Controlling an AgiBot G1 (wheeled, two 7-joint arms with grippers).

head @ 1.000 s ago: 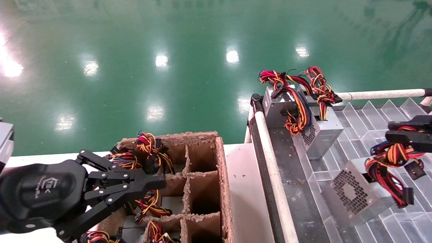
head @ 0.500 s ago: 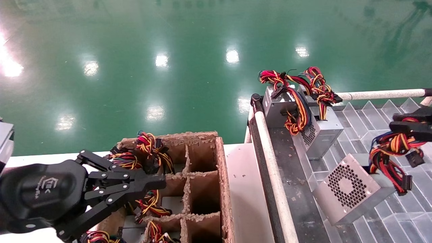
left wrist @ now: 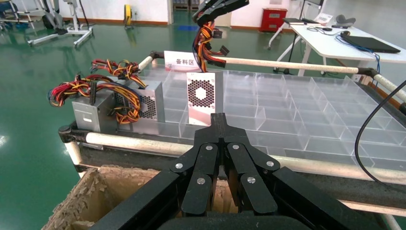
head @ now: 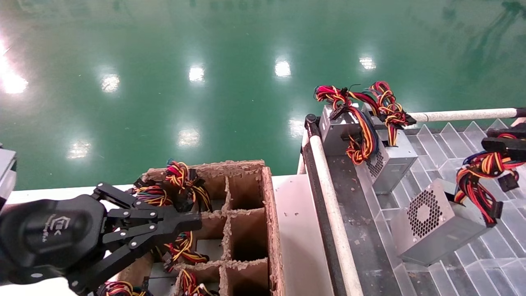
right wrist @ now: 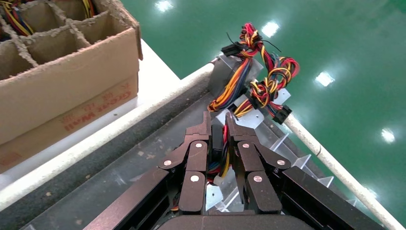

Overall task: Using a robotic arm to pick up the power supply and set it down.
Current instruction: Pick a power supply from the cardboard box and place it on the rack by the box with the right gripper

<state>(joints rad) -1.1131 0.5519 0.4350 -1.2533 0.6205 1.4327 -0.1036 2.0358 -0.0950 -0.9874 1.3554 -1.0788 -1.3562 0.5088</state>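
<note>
Over the cardboard box [head: 246, 213] at the worktop's left side, my left gripper [head: 193, 224] hangs parked with its fingers clenched together and nothing between them; the left wrist view shows the tips meeting. It waits above the box's divided cells, several of which hold wire bundles, so I judge it is simply kept out of the way.

Further right, past the white rail [head: 333, 218], the clear divider tray [head: 460, 139] carries two other units [head: 370, 139] at its far-left corner, their wires draped over their tops.

Nearer the tray's right side, my right gripper [head: 503, 142] is grasping the wire bundle [head: 478, 172] of the power supply [head: 435, 222], not its metal case. The right wrist view shows the coloured wires pinched between my fingers [right wrist: 242, 139]. Held this way, the silver box hangs tilted below the bundle, its honeycomb grille facing the rail. Its lower corner looks close to the tray's dividers, though I cannot tell whether it touches them. I judge the cable hold lets the box swing, so setting it down calls for a slow descent before I let go.
</note>
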